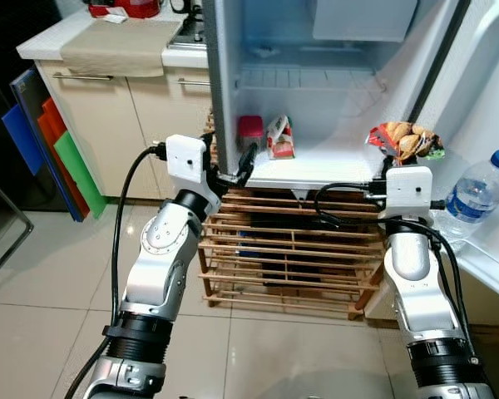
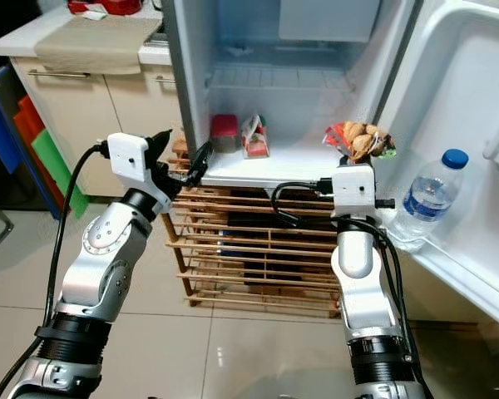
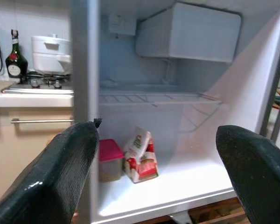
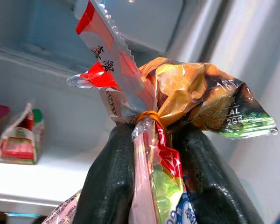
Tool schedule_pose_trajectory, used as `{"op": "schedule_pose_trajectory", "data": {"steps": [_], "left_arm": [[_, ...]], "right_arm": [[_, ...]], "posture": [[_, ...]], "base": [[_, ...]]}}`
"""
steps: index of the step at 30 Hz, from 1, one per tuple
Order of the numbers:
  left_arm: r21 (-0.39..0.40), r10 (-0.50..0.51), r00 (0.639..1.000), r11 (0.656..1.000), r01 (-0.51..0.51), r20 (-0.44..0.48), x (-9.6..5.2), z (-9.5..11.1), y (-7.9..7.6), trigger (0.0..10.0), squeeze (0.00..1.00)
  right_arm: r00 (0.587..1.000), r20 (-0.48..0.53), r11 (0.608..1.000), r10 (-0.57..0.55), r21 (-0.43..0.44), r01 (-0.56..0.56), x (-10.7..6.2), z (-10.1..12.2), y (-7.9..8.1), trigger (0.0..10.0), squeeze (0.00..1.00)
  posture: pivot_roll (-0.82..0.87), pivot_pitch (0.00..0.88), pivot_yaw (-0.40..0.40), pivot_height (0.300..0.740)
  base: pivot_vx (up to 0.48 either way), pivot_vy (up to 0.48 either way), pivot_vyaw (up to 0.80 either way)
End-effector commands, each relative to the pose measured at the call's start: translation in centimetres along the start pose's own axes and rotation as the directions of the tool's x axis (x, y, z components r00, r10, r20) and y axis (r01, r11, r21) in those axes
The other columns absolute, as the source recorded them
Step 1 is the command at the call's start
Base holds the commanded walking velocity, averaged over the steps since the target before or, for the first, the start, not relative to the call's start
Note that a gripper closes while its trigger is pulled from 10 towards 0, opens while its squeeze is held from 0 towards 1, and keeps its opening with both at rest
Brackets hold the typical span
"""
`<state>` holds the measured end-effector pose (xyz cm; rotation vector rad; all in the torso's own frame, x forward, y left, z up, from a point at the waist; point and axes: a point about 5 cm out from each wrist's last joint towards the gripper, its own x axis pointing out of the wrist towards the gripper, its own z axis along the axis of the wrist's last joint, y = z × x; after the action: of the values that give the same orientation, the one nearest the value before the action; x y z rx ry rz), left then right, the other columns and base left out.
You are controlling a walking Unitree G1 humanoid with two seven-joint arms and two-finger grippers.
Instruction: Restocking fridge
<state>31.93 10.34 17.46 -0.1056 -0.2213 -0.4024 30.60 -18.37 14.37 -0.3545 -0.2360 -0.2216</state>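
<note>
Nearest the camera, the two silver arms are reaching up toward the open fridge (image 1: 220, 83). The right gripper (image 4: 151, 186) is pinching a crinkled snack bag (image 1: 403, 140) by its neck, where an elastic band gathers the wrapper; its two black fingers are pressing the plastic from both sides while the puffed top of the bag is flaring above them. In the head views that bag is hanging at about two o'clock, just outside the front right corner of the fridge floor (image 1: 333, 166).

The left gripper (image 1: 233, 173) is hovering at about ten o'clock against the fridge's left front edge, fingers (image 3: 60, 172) spread wide and holding nothing.

Further in, a pink-lidded tub (image 1: 250, 133) and a small red-and-white carton (image 1: 280, 138) are sitting close together at the left of the floor, beneath a wire shelf (image 1: 303, 79). A water bottle (image 1: 477, 193) is standing in the door rack at three o'clock.

The risk is probably the grip itself: slick film held only at the neck could be slipping out as the arm extends, dropping the bag onto the wooden rack (image 1: 287, 249) below. The bag's wide top may also be catching the door edge or cabinet wall and twisting loose.
</note>
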Motion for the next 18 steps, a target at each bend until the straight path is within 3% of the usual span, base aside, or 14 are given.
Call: {"op": "schedule_pose_trajectory", "data": {"steps": [1,4,18], "left_arm": [[0.006,0.000,1.000,1.000,0.000,0.012,-0.06,0.35,0.24,10.0,0.00],[0.006,-0.001,1.000,1.000,0.001,0.014,-0.08,0.40,0.27,10.0,0.00],[0.063,-0.045,0.999,0.997,0.044,0.001,0.03,0.42,-0.31,10.0,0.00]], "right_arm": [[1.000,0.029,1.000,0.008,0.019,-0.009,0.28,0.73,0.20,0.0,0.00],[1.000,0.029,1.000,0.009,0.019,-0.009,0.26,0.76,0.24,0.0,0.00],[1.000,0.024,1.000,0.015,0.023,-0.016,0.15,0.65,0.43,0.0,0.00]], "posture": [[-0.05,0.000,0.024,0.740],[-0.05,0.000,0.025,0.740],[-0.05,0.000,0.026,0.740]], "base": [[0.345,0.334,0.00],[0.349,0.330,0.00],[0.464,0.000,0.00]]}}
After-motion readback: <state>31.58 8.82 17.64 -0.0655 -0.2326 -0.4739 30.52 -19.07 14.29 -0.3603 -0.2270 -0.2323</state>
